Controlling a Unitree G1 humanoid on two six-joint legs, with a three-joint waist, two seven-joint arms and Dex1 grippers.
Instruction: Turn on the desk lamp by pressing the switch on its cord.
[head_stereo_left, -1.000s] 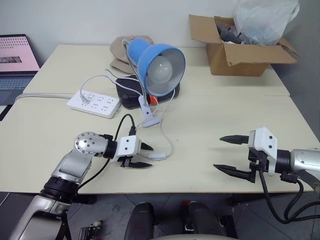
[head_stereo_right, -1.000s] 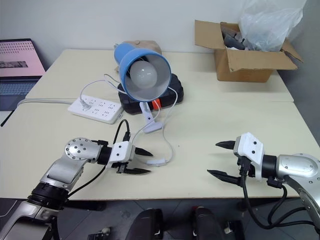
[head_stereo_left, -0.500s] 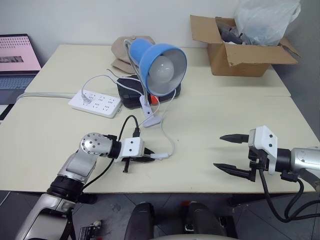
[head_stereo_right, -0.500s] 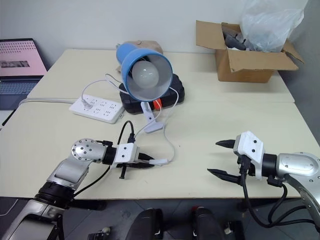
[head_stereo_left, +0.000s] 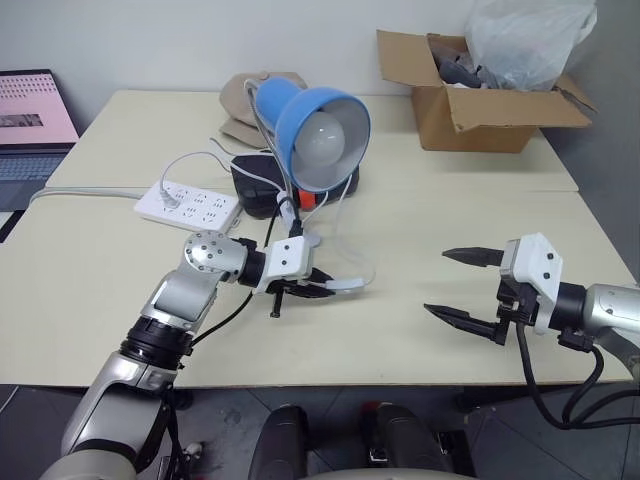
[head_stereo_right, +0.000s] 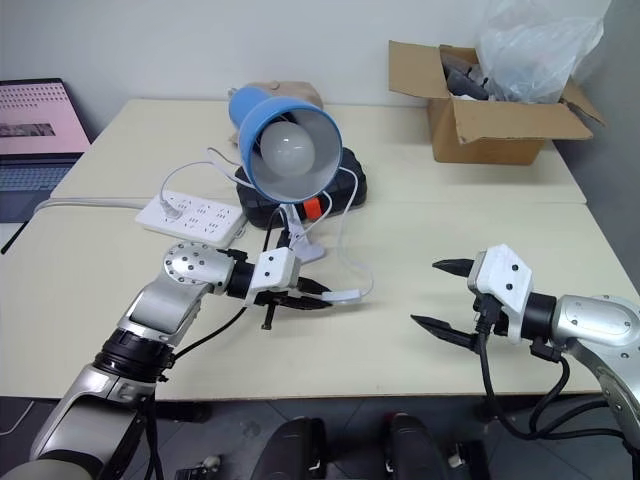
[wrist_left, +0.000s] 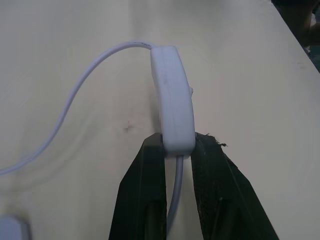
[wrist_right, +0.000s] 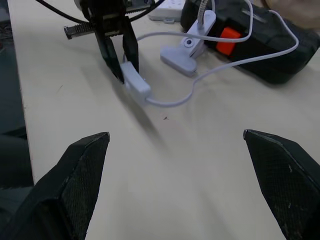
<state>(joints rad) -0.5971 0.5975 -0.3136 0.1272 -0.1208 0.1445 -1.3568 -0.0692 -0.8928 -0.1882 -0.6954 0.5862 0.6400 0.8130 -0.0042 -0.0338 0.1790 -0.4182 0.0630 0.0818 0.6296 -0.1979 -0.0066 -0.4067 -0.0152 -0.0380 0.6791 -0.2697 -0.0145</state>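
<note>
Switch (wrist_left: 172, 97) pinched at one end by left gripper (head_stereo_left: 322, 288), off the table (head_stereo_left: 420, 250), in front of lamp (head_stereo_left: 315, 135). Cord (head_stereo_left: 362, 268) looping back toward lamp. Right gripper (head_stereo_left: 462, 290) spread wide, empty, well apart.

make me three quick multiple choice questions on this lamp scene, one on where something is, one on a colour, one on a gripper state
1. Where is the cardboard box?
A. far right corner of the table
B. beside the power strip
C. under the desk lamp

2. What colour is the desk lamp shade?
A. red
B. blue
C. green

3. How is the left gripper?
A. wide open over bare table
B. shut on the switch
C. shut on the bulb

Answers: 1 A, the box sits at the table's far right corner. 2 B, the dome is blue. 3 B, the left wrist view shows both fingers clamping the switch's end.
</note>
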